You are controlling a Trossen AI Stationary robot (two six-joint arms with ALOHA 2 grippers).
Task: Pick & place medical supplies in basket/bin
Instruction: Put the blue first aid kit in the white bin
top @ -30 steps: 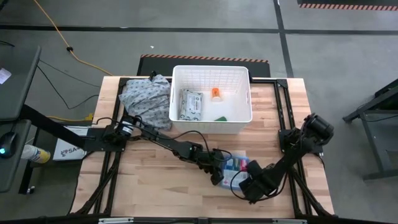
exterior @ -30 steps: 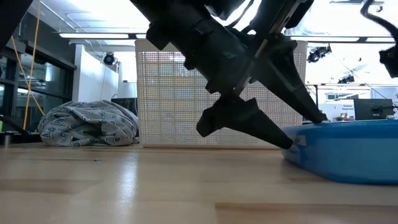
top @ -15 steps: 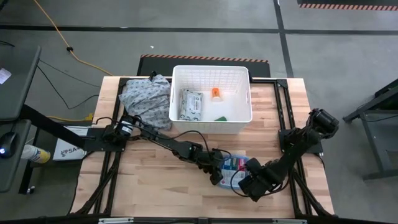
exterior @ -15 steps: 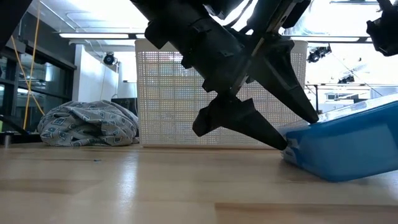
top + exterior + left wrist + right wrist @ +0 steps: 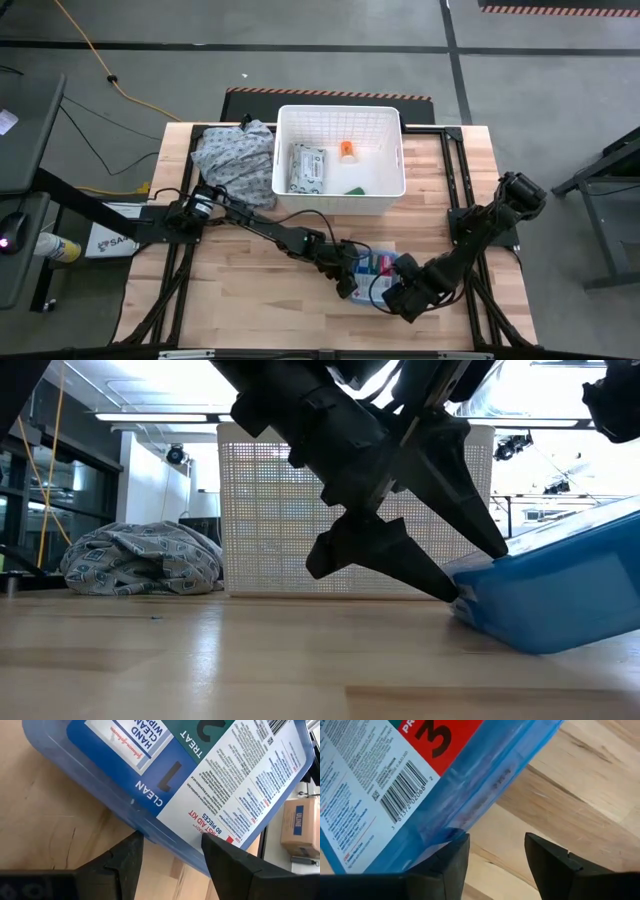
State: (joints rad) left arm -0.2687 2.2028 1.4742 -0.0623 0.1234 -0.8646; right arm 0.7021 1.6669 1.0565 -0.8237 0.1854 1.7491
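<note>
Low view: wooden table [image 5: 200, 660], bright ceiling lights [image 5: 150, 418].

Both hands [image 5: 352, 277] [image 5: 392, 292] low, fingers apart

Even, bright overhead light fills the scene, with soft, faint shadows on the wooden table [image 5: 250, 290]. In the low view, ceiling strip lights [image 5: 160, 417] glare white and the arms show as dark silhouettes. Wrist views are sharp on the blue box [image 5: 200, 780]; the near fingers [image 5: 125, 865] are softly blurred.
</note>
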